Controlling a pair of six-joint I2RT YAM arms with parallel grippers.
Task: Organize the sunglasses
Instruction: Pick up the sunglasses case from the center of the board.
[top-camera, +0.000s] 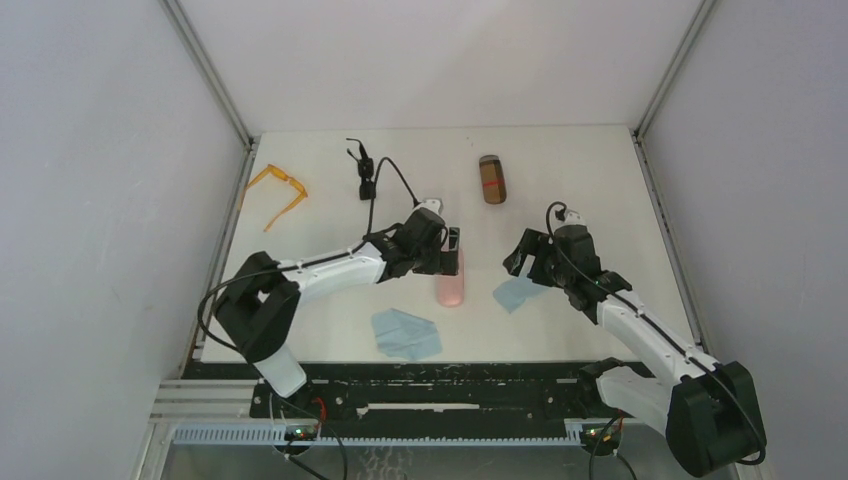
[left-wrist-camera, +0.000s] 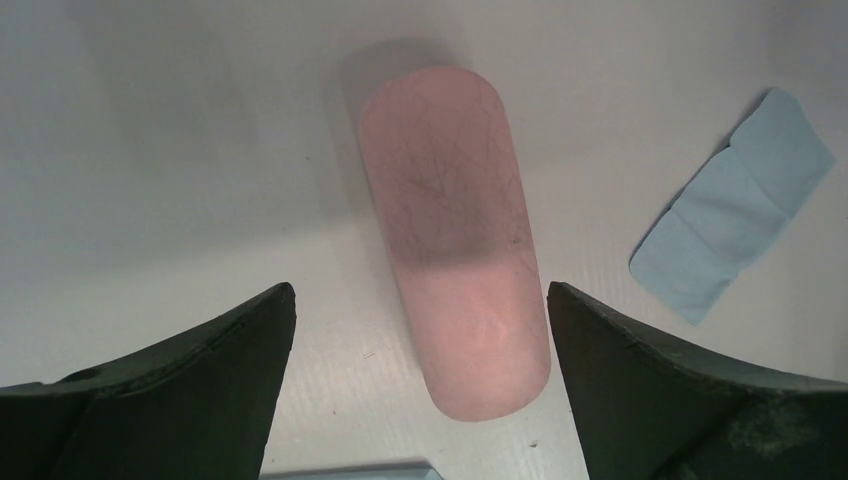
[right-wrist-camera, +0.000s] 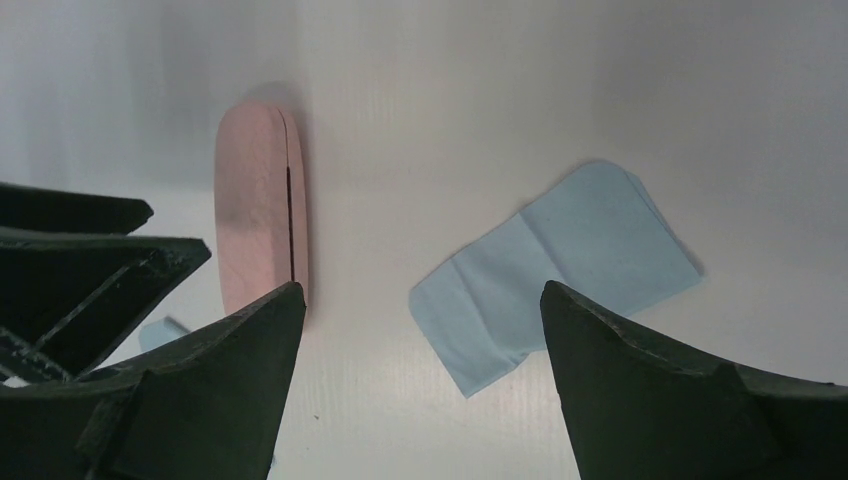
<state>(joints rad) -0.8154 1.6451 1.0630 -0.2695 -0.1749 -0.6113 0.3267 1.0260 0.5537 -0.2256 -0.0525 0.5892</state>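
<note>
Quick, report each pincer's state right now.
Left pincer: open, holding nothing, over the pink case.
Right pincer: open, holding nothing, over a light-blue cloth.

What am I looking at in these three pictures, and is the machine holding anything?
The machine is a left arm and a right arm, bolted at the near edge of a white table. The wide picture comes from a fixed camera above and behind them. The other two come from a camera on each wrist, looking out between that arm's two dark fingers. The left end effector is open over a pink case. The right end effector is open above a light-blue cloth. Neither holds anything. Also on the table: a second blue cloth, a brown case, orange sunglasses at the far left, and black sunglasses to their right.
</note>
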